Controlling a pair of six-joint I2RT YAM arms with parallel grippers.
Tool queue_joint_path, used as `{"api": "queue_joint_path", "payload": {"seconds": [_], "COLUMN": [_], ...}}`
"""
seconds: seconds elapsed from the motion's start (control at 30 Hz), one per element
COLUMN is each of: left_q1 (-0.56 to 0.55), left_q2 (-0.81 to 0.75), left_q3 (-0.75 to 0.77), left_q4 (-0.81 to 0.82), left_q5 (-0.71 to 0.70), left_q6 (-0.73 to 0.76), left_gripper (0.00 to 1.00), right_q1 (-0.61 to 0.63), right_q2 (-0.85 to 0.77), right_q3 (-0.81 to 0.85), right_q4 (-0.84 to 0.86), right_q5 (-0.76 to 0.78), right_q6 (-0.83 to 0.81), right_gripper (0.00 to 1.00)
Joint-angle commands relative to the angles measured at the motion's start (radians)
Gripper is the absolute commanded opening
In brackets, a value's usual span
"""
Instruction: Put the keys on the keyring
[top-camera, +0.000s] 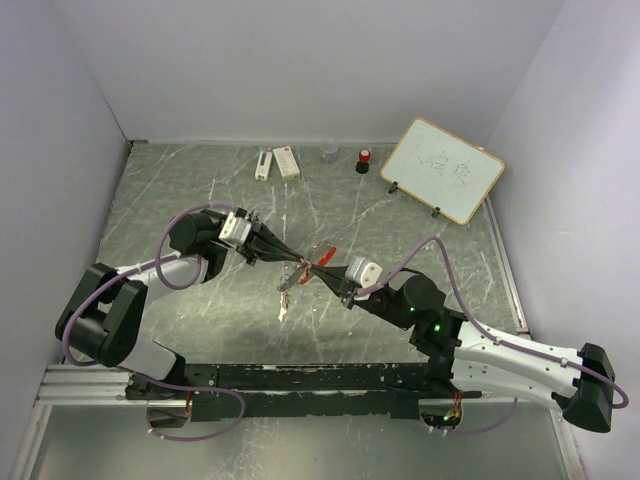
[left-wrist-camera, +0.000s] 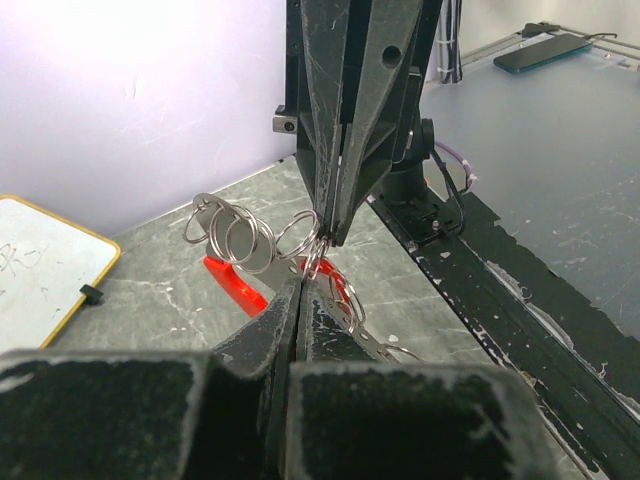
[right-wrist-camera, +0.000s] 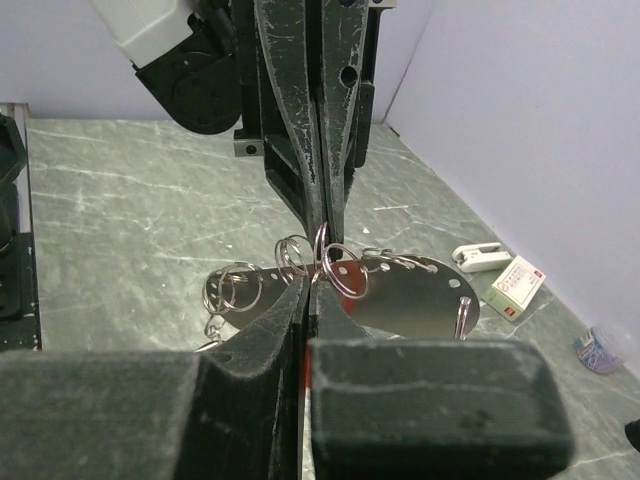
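Observation:
The keyring is a curved grey plate (right-wrist-camera: 420, 295) with holes, several thin silver rings (right-wrist-camera: 235, 288) and a red oblong fob (top-camera: 322, 252). It hangs above the table between both grippers. My left gripper (top-camera: 298, 262) is shut on one of the rings (left-wrist-camera: 240, 235), with the red fob (left-wrist-camera: 238, 286) just beyond its tips (left-wrist-camera: 300, 278). My right gripper (top-camera: 313, 269) comes from the opposite side and is shut on a ring by the plate's edge (right-wrist-camera: 311, 280). A small silver key (top-camera: 283, 300) dangles below the cluster. No key tags can be made out.
A whiteboard (top-camera: 443, 170) leans at the back right. A white box (top-camera: 286, 161), a white clip (top-camera: 263, 164), a clear cup (top-camera: 329, 152) and a red-capped black cylinder (top-camera: 363, 160) stand along the back wall. A black taped rail (top-camera: 330, 385) runs along the near edge.

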Motion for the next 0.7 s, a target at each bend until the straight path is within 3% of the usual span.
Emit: {"api": "queue_joint_path", "payload": {"seconds": [0.0,0.67], "left_q1": [-0.011,-0.019], "left_q2": [0.014,0.043], "left_q3": [0.035,0.047], "left_q4": [0.277,0.276], "left_q5": [-0.011,0.019], "left_q6": [-0.010,-0.040], "left_gripper": [0.07,0.07], "right_q1": [0.003,0.003], "right_q2": [-0.017,-0.003], "right_q3": [0.000,0.020], "right_q4": [-0.013,0.006], "right_q5": [-0.023,-0.028], "right_q6": [-0.002,-0.014], "right_gripper": [0.00,0.00]}}
